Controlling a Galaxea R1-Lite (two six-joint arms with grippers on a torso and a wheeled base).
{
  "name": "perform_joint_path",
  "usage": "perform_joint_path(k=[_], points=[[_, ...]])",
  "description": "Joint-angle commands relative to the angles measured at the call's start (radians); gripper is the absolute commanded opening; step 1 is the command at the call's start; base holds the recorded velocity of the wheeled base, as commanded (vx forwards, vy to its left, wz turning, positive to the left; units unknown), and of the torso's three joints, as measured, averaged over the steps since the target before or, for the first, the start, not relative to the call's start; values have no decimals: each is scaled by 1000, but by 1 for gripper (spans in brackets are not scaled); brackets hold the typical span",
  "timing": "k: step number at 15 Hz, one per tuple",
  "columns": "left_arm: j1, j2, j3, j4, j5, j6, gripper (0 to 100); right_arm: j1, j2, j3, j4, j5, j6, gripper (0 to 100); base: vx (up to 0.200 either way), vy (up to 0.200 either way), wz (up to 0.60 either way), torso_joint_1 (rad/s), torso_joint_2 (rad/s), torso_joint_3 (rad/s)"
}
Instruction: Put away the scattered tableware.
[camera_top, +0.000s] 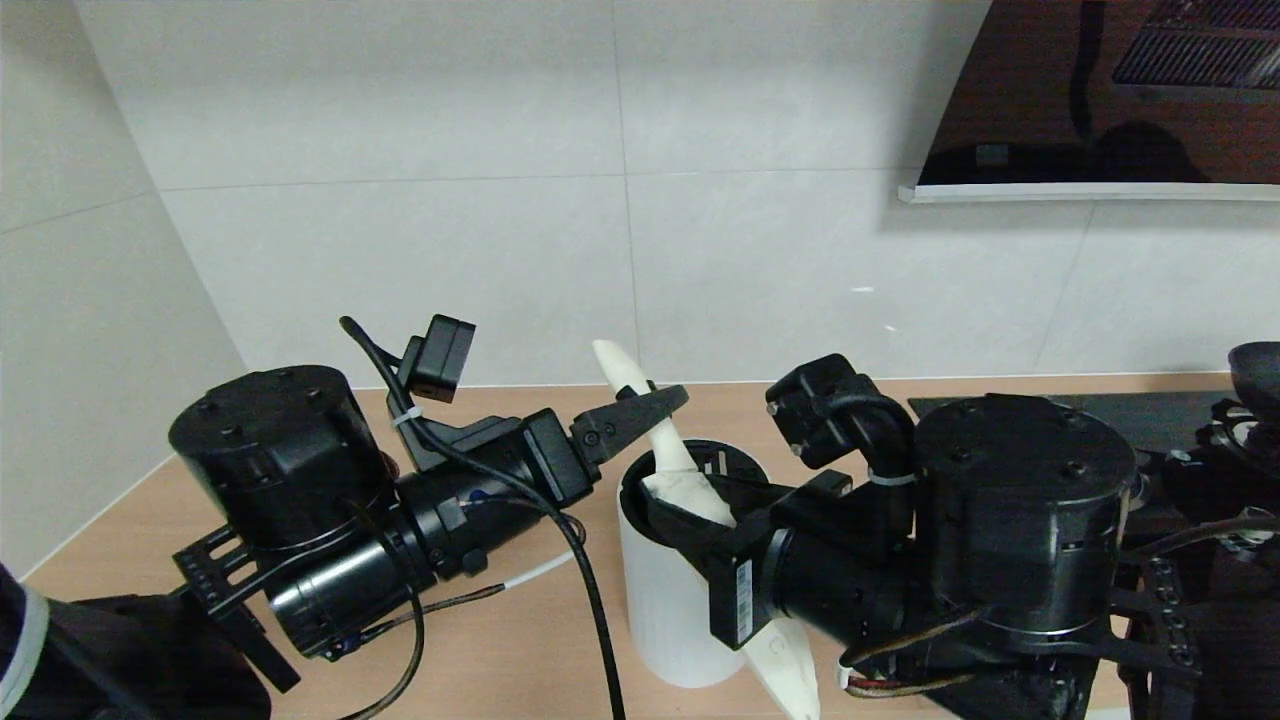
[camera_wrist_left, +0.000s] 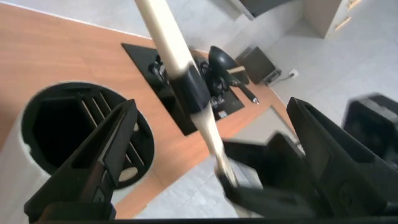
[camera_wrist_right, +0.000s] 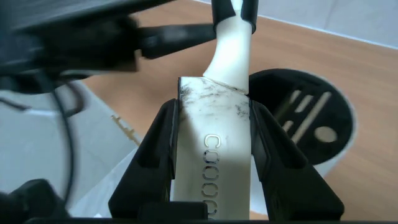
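Right gripper (camera_wrist_right: 212, 115) has its jaws clamped on the broad blade of the cream spatula (camera_top: 672, 450), holding it in the air over the white utensil holder (camera_top: 655, 600). The long axis is tilted: the handle tip points up towards the back wall, and the blade hangs low towards the front edge of the counter (camera_top: 500, 640). Left gripper (camera_wrist_left: 211, 106) sits with jaws spread wide on either side of the handle, not pinching it.

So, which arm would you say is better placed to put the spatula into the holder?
Right, probably: the right gripper is shut on the spatula by the holder; the left gripper is open.
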Motion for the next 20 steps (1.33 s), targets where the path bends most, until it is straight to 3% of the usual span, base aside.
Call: perform_joint_path(k=[1, 9, 10, 20], points=[[0, 9, 0, 2, -1, 0, 100, 12, 7, 1, 0, 1, 1, 0, 0, 0, 0, 0, 0, 0], [0, 23, -2, 2, -1, 0, 100, 17, 14, 9, 0, 1, -1, 0, 0, 0, 0, 0, 0, 0], [0, 26, -2, 2, -1, 0, 0, 17, 13, 11, 0, 1, -1, 0, 0, 0, 0, 0, 0, 0], [0, 18, 1, 2, -1, 2, 0, 17, 13, 9, 0, 1, -1, 0, 0, 0, 0, 0, 0, 0]])
